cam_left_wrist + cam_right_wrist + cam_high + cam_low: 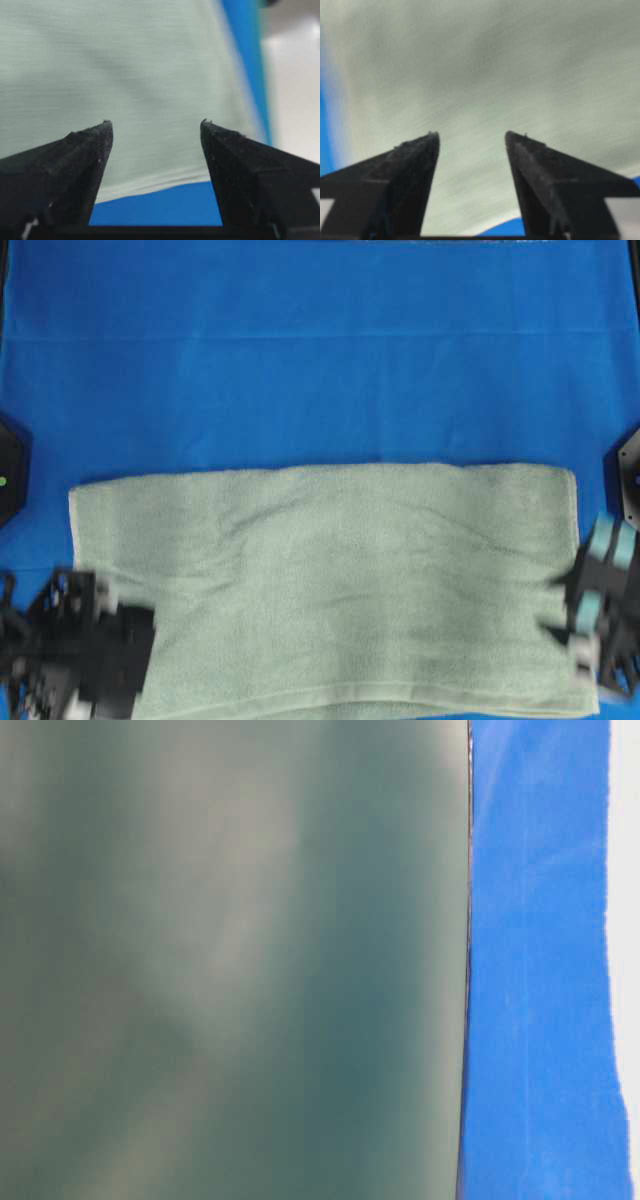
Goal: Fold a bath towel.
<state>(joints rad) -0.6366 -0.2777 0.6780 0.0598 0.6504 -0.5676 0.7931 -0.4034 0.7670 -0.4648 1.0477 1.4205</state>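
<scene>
Where the overhead view looks straight down, the large pale sage-green terry bath towel (330, 585) lies spread flat as a wide rectangle across the lower half of the frame, on the bright blue cloth (320, 360) that covers the rest of the surface. Its thin lighter hem runs along the left, right and bottom edges. The left gripper (95, 640), dark and blurred, sits at the lower left corner of the frame, over the towel's lower left corner. The right gripper (600, 590), black with pale blue parts, sits at the right edge of the frame, over the towel's right hem.

In the left wrist view the left gripper's (156, 130) two black fingers stand well apart with nothing between them; the towel fills the frame beyond them, its hem and a strip of blue cloth showing low between the fingers. In the right wrist view the right gripper's (472, 137) fingers are likewise spread and hold nothing, blurred towel behind them.

The table-level view shows only a blurred grey-green mass on the left and blue cloth on the right
</scene>
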